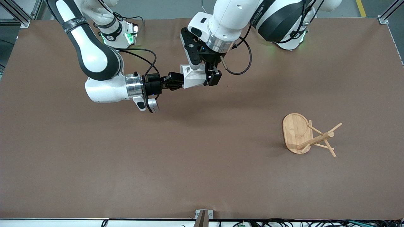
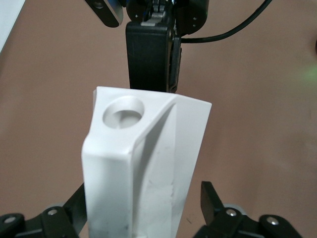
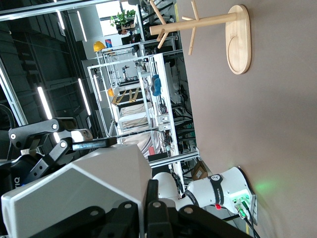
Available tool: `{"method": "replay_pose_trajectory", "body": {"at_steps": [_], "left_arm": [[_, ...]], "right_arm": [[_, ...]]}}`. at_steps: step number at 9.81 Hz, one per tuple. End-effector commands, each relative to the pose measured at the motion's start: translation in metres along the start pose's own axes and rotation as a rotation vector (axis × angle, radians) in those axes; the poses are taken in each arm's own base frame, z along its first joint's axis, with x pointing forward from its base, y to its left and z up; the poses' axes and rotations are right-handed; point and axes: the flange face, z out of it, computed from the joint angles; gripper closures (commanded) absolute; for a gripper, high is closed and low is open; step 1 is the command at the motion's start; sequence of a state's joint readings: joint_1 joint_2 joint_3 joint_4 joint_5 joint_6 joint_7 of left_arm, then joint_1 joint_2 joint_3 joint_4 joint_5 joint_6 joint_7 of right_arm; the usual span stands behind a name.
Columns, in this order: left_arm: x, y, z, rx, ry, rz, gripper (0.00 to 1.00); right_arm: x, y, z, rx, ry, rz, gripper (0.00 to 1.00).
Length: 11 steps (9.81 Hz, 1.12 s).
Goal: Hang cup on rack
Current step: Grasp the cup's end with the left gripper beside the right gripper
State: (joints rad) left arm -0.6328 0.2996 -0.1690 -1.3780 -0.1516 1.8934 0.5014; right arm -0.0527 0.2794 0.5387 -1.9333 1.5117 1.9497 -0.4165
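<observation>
Although the cup is off the table, it is not yet on a peg, so the hanging itself remains to be done. Nearest the front camera, toward the left arm's end of the table, stands the rack (image 1: 303, 134), upright on its oval base with every peg bare. Well apart from it, over the middle of the table and toward the robots' bases, the cup (image 1: 193, 77) is held in the air between both arms. The right gripper (image 1: 177, 83) reaches in level from the right arm's end and is clamped on one end of the cup. The left gripper (image 1: 210, 75) comes down from above at the cup's other end, its fingers set on either side of the body. This reads as a hand-over from right arm to left; what is left, by judgement, is the release, the carry to the rack and threading the handle hole onto a peg.

The left wrist view shows the cup (image 2: 143, 168) from close by, with the round hole in its handle, and its own fingers (image 2: 215, 203) standing apart from the cup's walls, not yet closed, while the right gripper (image 2: 151, 59) bites the rim. The right wrist view alone shows the rack (image 3: 218, 25) in profile, confirming that nothing hangs there, with the cup (image 3: 79, 193) filling the foreground.
</observation>
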Motion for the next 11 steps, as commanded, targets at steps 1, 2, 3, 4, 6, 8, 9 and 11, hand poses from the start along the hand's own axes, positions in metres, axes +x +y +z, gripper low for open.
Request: {"method": "replay_pose_trajectory", "body": {"at_steps": [1,2,3,4,6,8,9,11], "left_arm": [[-0.005,0.003,0.028,-0.027,-0.051,-0.021,0.58],[-0.007,0.001,0.03,-0.028,-0.056,-0.025,0.73],[-0.007,0.0,0.029,-0.027,-0.054,-0.028,0.86],[-0.009,-0.003,0.029,-0.026,-0.054,-0.032,0.91],[-0.01,-0.006,0.027,-0.024,-0.052,-0.035,0.95],[-0.013,-0.01,0.023,-0.019,-0.048,-0.035,0.95],[-0.013,-0.012,0.022,-0.017,-0.048,-0.036,0.95],[-0.017,-0.018,0.019,-0.011,-0.047,-0.046,0.95]], "right_arm": [[-0.004,-0.006,0.002,0.032,0.008,-0.008,0.99],[-0.004,-0.006,0.002,0.032,0.008,-0.009,0.99],[-0.004,-0.006,0.002,0.032,0.008,-0.009,0.99],[-0.004,-0.006,0.003,0.033,0.005,-0.007,0.98],[-0.004,-0.006,0.002,0.032,0.006,-0.007,0.98],[-0.004,-0.006,0.0,0.037,0.0,-0.005,0.01],[-0.003,-0.007,-0.001,0.037,0.004,-0.008,0.0],[0.0,-0.009,-0.012,0.032,0.018,-0.01,0.0]]}}
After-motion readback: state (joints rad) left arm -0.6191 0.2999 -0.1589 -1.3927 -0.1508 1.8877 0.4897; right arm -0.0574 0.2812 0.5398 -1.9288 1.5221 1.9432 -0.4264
